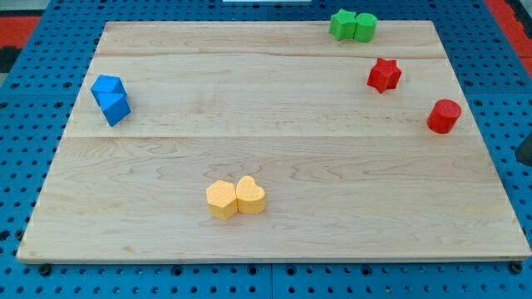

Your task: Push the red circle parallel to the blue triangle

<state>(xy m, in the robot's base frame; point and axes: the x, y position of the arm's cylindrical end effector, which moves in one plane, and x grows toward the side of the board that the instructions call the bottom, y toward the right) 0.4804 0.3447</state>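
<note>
The red circle (444, 115) stands near the board's right edge. Two blue blocks touch each other at the view's far left. The lower one looks like the blue triangle (116, 109) and the upper one like a blue cube (107, 85). A dark shape (525, 148) shows at the view's right edge, just off the board and below-right of the red circle. It may be my rod. My tip itself cannot be made out.
A red star (384, 75) lies up-left of the red circle. A green star (342, 24) and a green circle (365, 26) touch at the top edge. A yellow hexagon (221, 199) and a yellow heart (250, 195) touch at bottom centre. The wooden board (266, 241) lies on a blue pegboard.
</note>
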